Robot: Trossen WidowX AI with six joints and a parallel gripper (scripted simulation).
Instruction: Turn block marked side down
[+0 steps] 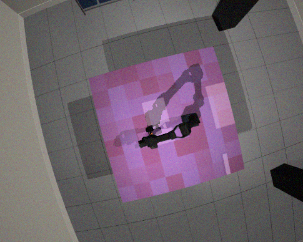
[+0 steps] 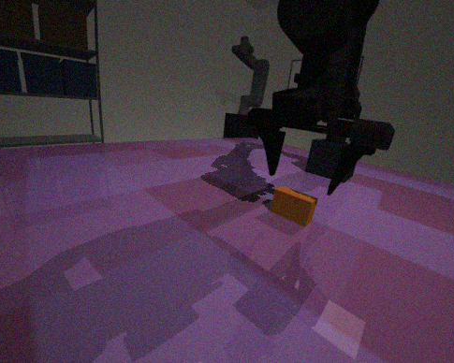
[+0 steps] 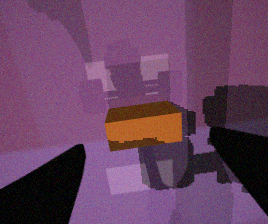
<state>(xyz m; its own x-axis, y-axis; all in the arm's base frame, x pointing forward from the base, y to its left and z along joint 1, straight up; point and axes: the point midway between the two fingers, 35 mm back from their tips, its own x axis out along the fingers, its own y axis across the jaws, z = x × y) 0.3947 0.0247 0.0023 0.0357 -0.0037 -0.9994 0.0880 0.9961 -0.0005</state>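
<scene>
The orange block (image 1: 151, 133) (image 2: 291, 207) (image 3: 146, 130) appears to stand on a long narrow side on the pink and purple patched table (image 1: 174, 163) (image 2: 102, 201). In the exterior view a broad plain orange face shows, with a thin dark strip along its far right edge. In the wrist view one face is bright orange and the face above it is dark brown; I cannot make out the mark clearly. My gripper (image 2: 301, 183) (image 3: 148, 141) is open and empty, its fingertips above and behind the block in the exterior view. The arm hides much around the block in the top view.
Shadows of the arm and bright light patches lie across the table. Two black posts (image 1: 233, 14) (image 1: 291, 182) stand beyond the table in the top view. A shelf (image 2: 46, 94) with bins stands at the back left in the exterior view.
</scene>
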